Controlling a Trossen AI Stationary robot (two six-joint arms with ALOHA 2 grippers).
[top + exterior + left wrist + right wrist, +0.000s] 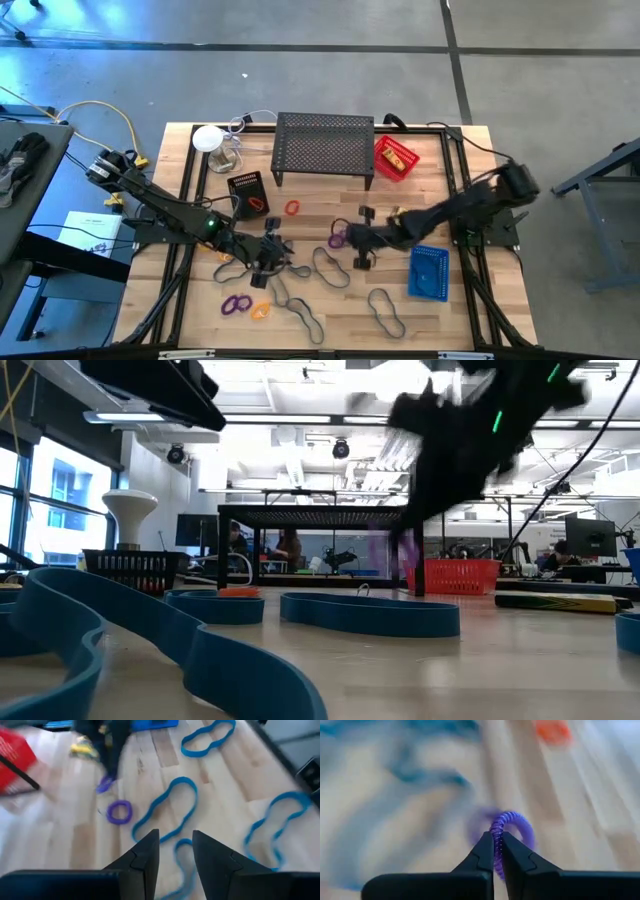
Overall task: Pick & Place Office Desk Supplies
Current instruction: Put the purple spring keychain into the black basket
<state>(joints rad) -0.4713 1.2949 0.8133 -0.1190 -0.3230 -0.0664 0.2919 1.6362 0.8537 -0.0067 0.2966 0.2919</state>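
The purple ring [512, 831] stands on edge between the right gripper's [498, 851] fingertips, which are shut on the near side of its coil, the rest of the loop sticking out ahead of the tips. In the high view that ring [338, 237] sits near the table's middle, just left of the right gripper [352, 239], with the right arm reaching in from the right edge. The grip looks made, so the next move is likely a lift and carry. The blue tray [429, 272] lies just in front of this arm, right of its gripper; the red tray [395, 158] is farther, by the stand [324, 146]; the black tray [247, 193] is well to the left. Which tray the ring belongs in cannot be told

The left gripper [266, 252] hangs over the loops [331, 266] left of centre, jaws partly open and empty, a second purple ring [119, 812] ahead of it. The right arm alone has the ring
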